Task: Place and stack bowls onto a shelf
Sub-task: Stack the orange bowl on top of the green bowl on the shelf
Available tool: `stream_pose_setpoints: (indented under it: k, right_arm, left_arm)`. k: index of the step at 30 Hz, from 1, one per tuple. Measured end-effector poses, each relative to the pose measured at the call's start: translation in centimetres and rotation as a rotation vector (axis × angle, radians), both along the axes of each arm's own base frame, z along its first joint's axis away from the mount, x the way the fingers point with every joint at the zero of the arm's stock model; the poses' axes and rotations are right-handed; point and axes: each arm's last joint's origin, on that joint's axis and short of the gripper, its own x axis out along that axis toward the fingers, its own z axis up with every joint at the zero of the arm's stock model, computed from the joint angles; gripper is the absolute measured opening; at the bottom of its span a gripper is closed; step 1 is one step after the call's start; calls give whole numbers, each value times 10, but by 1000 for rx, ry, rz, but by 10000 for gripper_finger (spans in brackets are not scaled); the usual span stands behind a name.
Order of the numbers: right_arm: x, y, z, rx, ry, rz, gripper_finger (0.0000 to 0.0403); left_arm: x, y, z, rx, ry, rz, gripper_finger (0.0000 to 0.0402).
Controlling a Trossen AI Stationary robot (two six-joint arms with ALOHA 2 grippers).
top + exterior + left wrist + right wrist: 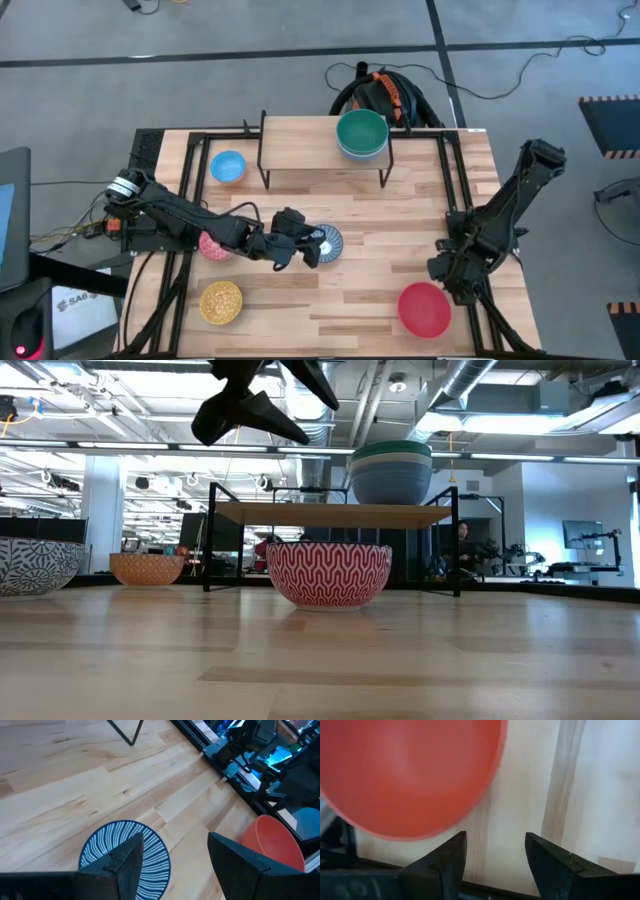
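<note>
Two released claws are seen: left claw (312, 250) over the blue-white patterned round bowl (328, 241) risks a rim-edge slip; right claw (447, 268) at one o'clock of the red round bowl (424, 308).

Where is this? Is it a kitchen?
Probably not a kitchen, more like a robot lab or workshop. Bare pipes run along the ceiling, cables trail over a grey floor, and more machines stand behind the table.

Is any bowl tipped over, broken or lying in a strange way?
No, nothing stands out. The red bowl, yellow bowl, light blue bowl and patterned bowl sit upright; the green-topped stack stands level on the shelf.
</note>
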Motion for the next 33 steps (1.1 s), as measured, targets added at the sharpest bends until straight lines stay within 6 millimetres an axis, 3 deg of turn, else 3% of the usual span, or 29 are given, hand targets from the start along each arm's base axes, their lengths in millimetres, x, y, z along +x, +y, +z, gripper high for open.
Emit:
stream_pose_setpoints:
  k: [6,11,23,33]
  right_arm:
    - [12,-3,31,73,-79,-39,224]
    - [18,-8,38,103,-141,-91,224]
    - [28,-2,3,-30,-37,-130,217]
    - [36,5,-18,-117,43,-143,149]
  left_arm:
    - [3,10,0,-1,0,30,206]
    - [6,20,1,-38,-15,52,206]
    - [1,3,1,-72,-52,81,206]
    - [-1,-2,1,-68,-57,87,206]
